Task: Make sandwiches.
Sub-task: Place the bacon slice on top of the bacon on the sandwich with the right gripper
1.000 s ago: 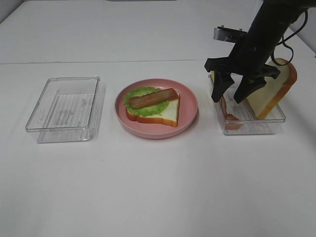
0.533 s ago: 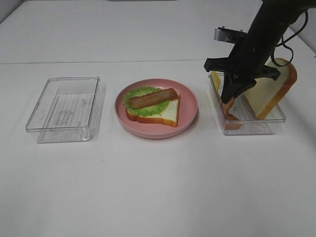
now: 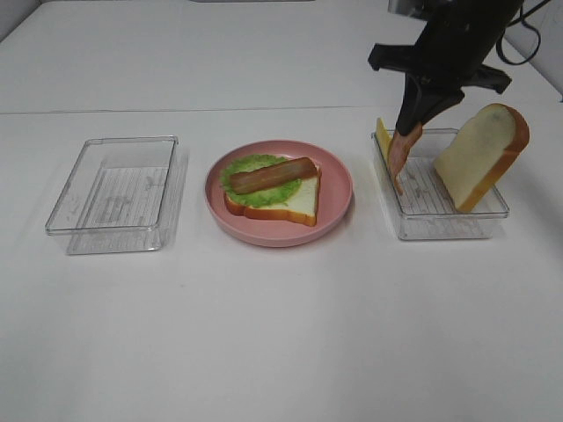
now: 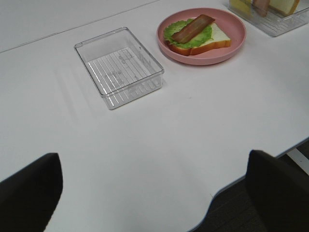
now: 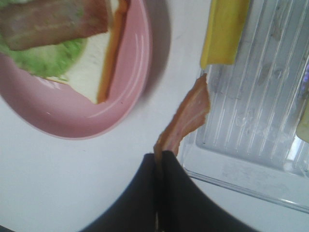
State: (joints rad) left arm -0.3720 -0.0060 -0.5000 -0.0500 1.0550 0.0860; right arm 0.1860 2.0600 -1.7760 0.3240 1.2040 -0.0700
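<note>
Nearest the front edge of the table, the left gripper hangs with its jaws spread wide and nothing in them, well apart from the food. So it's idle, I'd say.

Further in, the half-built sandwich sits on the pink plate. It's a bottom bread slice, lettuce and one flat bacon strip laid across. The left clear tray is just beside the plate.

Behind that on the right, the right gripper points straight down over the plate-side end of the right clear tray. It's pinched tight on the top end of a dangling bacon strip. The strip hangs limp, and I can't tell if its lower tip is fully clear of the tray rim.

Looks like the bacon step: this one is picked and needs to go to the plate. The next move probably calls for a bit more height, a swing across to the plate, then lowering so the strip lies on the lettuce next to the first one before letting go.

The yellow cheese slice and the leaning bread slice stand in the right tray, not yet used.
</note>
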